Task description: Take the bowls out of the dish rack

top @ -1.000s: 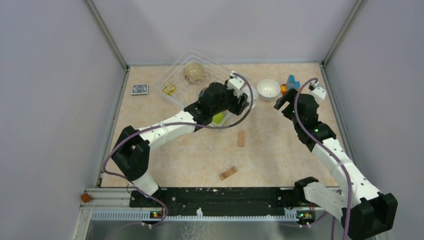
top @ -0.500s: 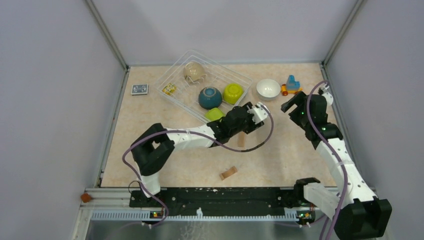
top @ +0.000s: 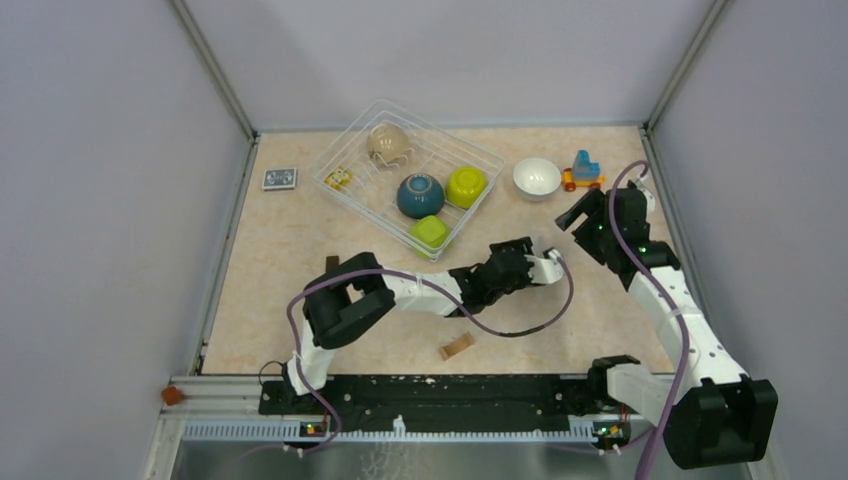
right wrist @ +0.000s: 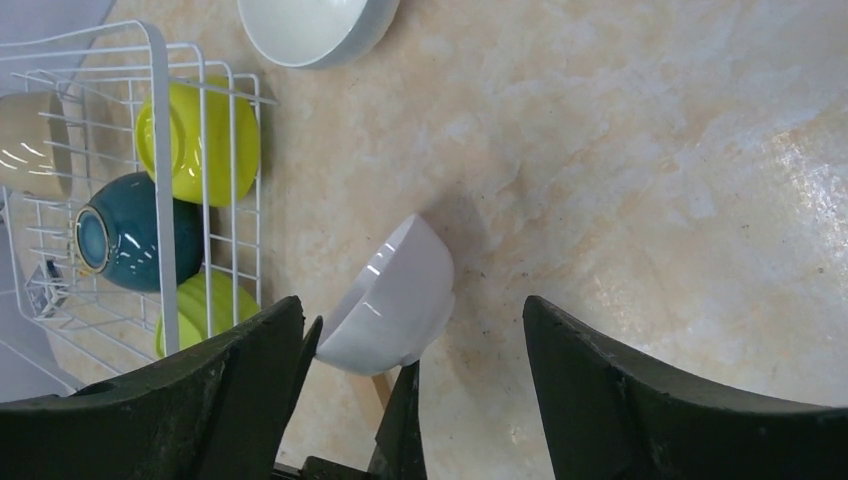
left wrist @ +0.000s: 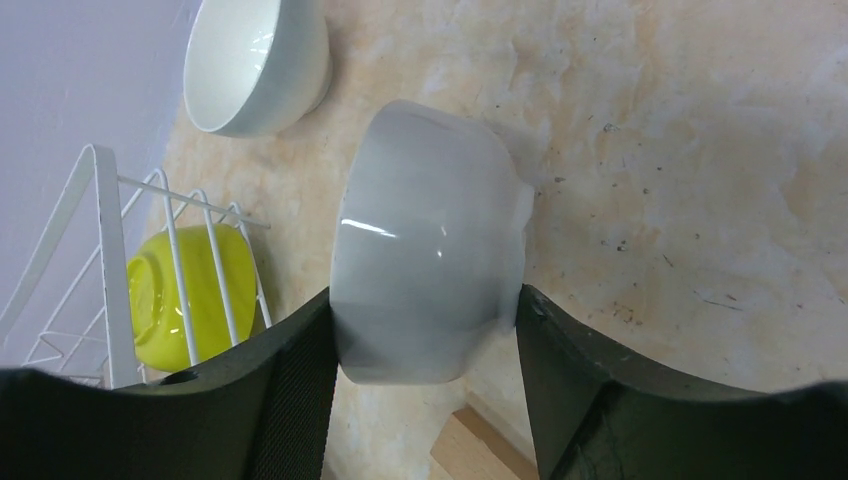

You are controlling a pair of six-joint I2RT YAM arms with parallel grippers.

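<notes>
Wire dish rack (top: 441,129) holds four bowls (top: 420,195): beige, teal, two lime. One white bowl (top: 537,178) sits outside. Left gripper (left wrist: 425,300) clamps a second white bowl (left wrist: 430,220), seemingly just above the table (top: 300,260); next, pass it to the right gripper. Right gripper (top: 577,214) gapes empty.

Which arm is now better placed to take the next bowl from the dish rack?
Probably the right. The right gripper is open and empty, and it faces the dish rack. The left gripper is busy: it is shut on a white bowl.
</notes>
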